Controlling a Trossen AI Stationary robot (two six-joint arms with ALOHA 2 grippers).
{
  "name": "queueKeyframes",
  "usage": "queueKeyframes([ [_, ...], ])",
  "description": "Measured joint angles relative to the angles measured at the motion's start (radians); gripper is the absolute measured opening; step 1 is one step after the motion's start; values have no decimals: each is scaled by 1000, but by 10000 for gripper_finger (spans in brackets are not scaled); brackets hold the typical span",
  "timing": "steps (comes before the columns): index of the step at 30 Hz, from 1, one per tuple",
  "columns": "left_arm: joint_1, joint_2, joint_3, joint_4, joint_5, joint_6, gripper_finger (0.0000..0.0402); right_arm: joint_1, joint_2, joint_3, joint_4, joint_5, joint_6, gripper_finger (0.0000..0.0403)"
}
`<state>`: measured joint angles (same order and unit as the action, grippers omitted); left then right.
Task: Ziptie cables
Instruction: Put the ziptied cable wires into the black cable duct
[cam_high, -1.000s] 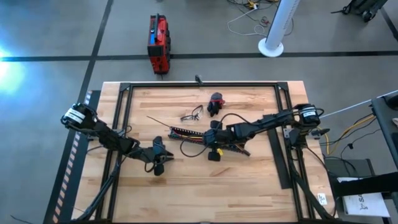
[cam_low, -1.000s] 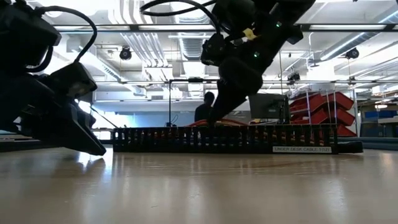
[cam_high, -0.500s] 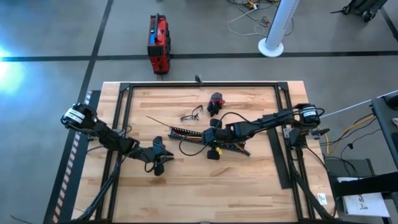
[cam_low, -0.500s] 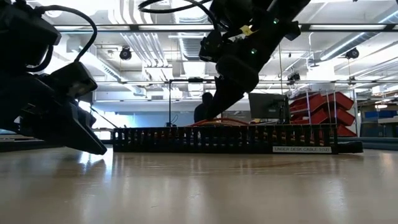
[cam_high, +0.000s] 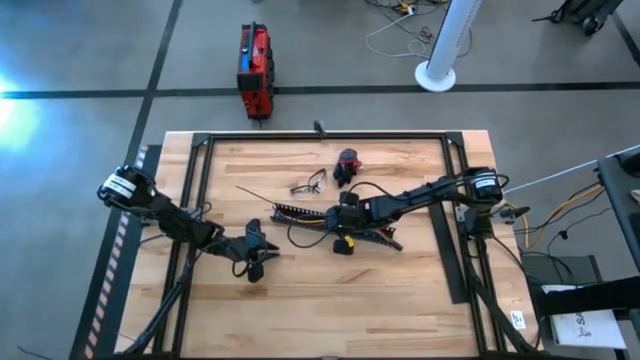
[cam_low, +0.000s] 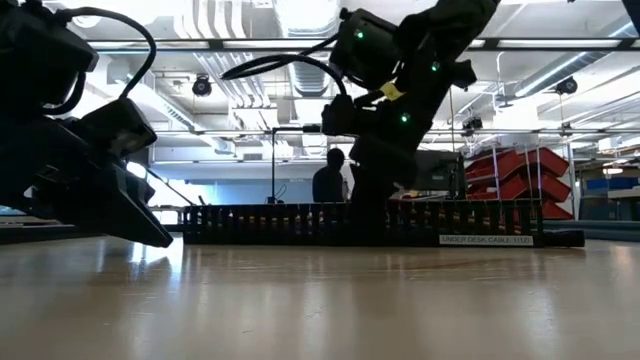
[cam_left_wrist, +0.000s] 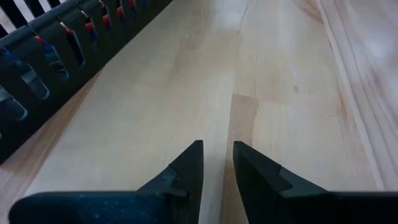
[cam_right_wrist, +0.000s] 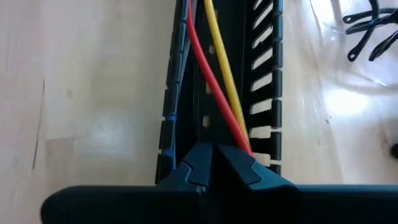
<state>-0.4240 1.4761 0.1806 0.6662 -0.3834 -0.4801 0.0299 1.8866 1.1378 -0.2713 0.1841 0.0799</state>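
The cables lie inside the long black comb-slotted duct (cam_high: 335, 225). The right wrist view shows a red wire (cam_right_wrist: 208, 68), a yellow wire (cam_right_wrist: 221, 56) and a blue one (cam_right_wrist: 180, 43) along its channel. My right gripper (cam_high: 341, 226) (cam_right_wrist: 213, 158) is shut and points down into that channel (cam_low: 368, 205). My left gripper (cam_high: 256, 256) (cam_left_wrist: 217, 163) waits slightly open just above the bare table, on the near-left side of the duct (cam_left_wrist: 43, 81). The ziptie (cam_high: 255, 195), a thin black strip, sticks up and out from the duct's left end. My right gripper comes from above with its shut fingertips inside the duct's channel (cam_right_wrist: 205, 118), fingers in line with the duct. The red and yellow wires (cam_right_wrist: 239, 127) run up against the outer side of one finger (cam_right_wrist: 239, 163) and vanish under it. I cannot tell whether any wire is between the fingers.
A small dark wire tangle (cam_high: 308, 183) and a red-and-black lump (cam_high: 347, 166) lie on the far side of the duct. A black frame rail (cam_high: 325, 137) borders the table. A flat black strip (cam_high: 447, 255) lies at the right. A person (cam_low: 330, 182) stands in the room behind.
My right gripper has moved a little toward the table's left along the duct, tipped from slanting to nearly upright, and come down so its tips sit behind the duct's wall. The left arm has kept still.
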Motion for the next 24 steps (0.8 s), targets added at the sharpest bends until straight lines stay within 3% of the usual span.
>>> queueKeyframes([
  [9,0,0,0,6,0,0,73,30,-101,98,-152,3,-22,2],
  [13,0,-1,0,8,0,0,73,39,-153,99,-206,78,-27,2],
  [24,0,-1,0,26,1,0,73,35,-120,40,-243,96,26,2],
])
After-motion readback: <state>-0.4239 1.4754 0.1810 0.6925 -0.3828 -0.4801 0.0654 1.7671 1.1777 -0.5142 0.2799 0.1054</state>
